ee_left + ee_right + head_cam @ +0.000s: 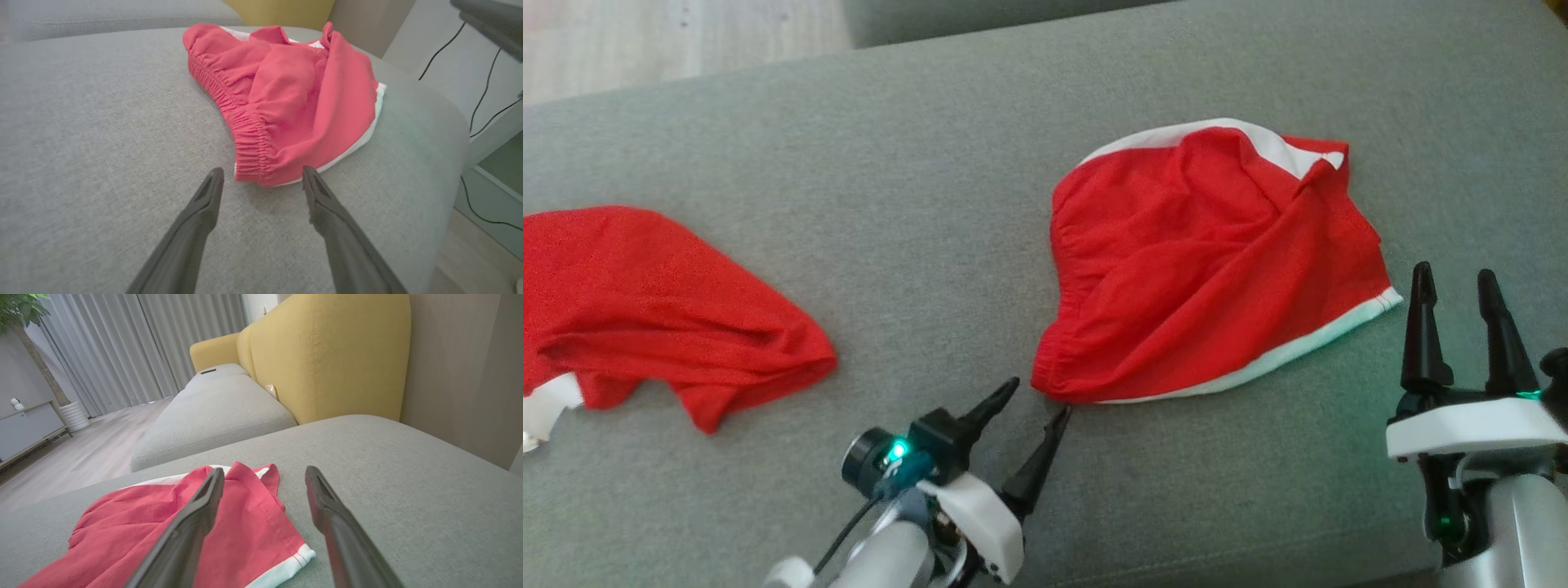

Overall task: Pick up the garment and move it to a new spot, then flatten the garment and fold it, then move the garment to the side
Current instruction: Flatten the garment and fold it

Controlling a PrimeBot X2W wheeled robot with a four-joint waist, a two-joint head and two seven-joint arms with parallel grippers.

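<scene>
- Your garment (1209,261), red shorts with white trim, lies crumpled on the grey seat cushion (931,147), toward the robot's right side.
- The nearest corner of its gathered waistband (249,139) sits between the tips of the left gripper (1039,396). You cannot tell whether they touch the cloth.
- That gripper's fingers are spread wide and hold nothing.
- The right gripper (1454,273) stands just beside the white-edged hem (1307,351), its fingers also wide apart and empty.
- A second red cloth (645,302) lies well apart, at the cushion's left.
- In the right wrist view, a yellow backrest (327,355) rises beyond the cushion.
</scene>
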